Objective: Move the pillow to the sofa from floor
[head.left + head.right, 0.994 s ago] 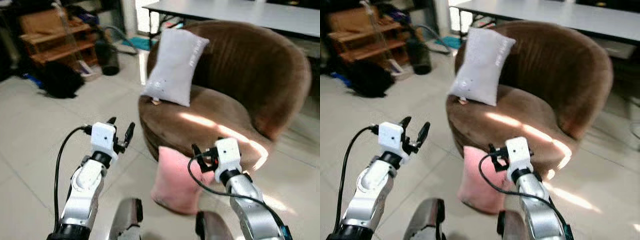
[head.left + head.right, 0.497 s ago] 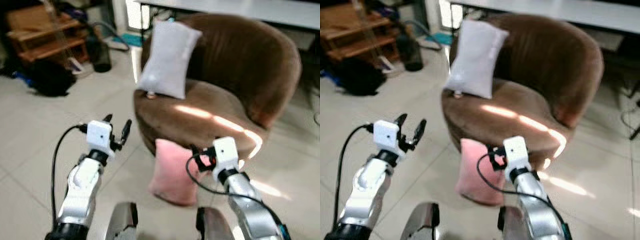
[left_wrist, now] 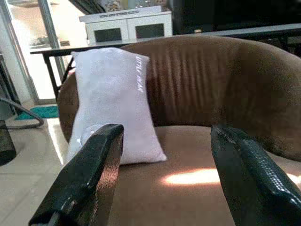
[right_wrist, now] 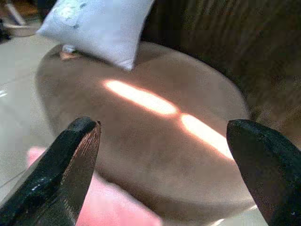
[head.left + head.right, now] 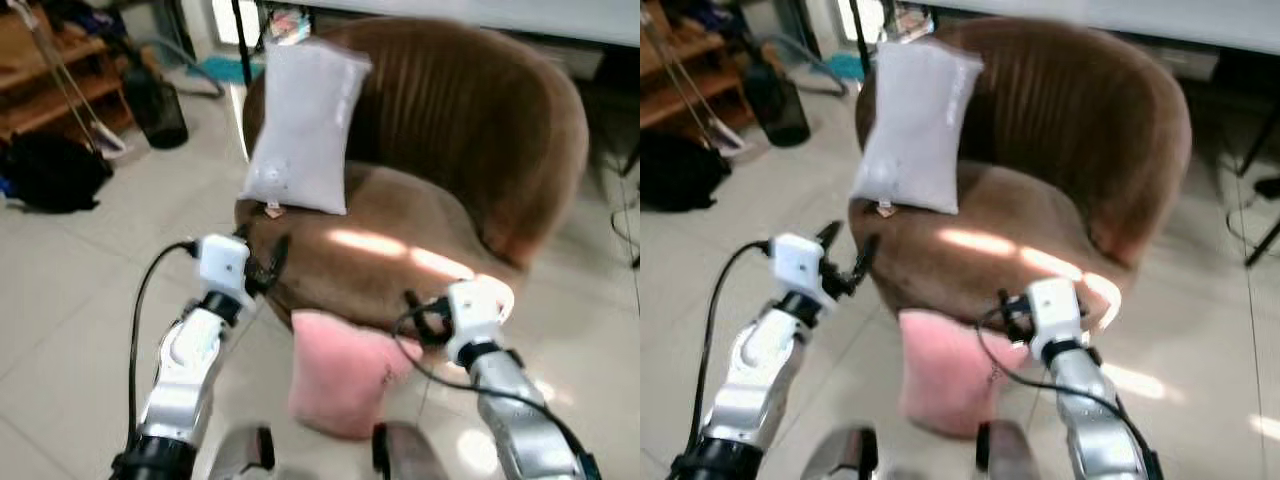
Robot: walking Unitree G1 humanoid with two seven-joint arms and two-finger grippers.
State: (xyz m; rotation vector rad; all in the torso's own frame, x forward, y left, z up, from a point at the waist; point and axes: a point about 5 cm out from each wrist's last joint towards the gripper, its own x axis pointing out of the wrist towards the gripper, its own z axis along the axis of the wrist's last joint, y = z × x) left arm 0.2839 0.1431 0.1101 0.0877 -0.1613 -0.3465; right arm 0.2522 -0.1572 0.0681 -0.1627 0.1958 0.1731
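Left eye view: pink pillow (image 5: 340,370) seen on floor (image 5: 70,270), leaning against front of brown sofa (image 5: 470,150), at 6 o'clock of seat. White pillow (image 5: 300,125) already propped on seat at 10 o'clock. Task judged not begun: nothing lifted.

Right eye view: left hand (image 5: 845,262) raised, fingers spread, empty.

Left wrist view: fingers (image 3: 84,174) parted, sofa faced.

Right wrist view: right hand (image 4: 164,174) released, empty, above pink pillow.

Ribbed brown velvet sofa (image 5: 480,130), soft pink cloth pillow (image 5: 340,370), glossy floor tiles (image 5: 70,280).
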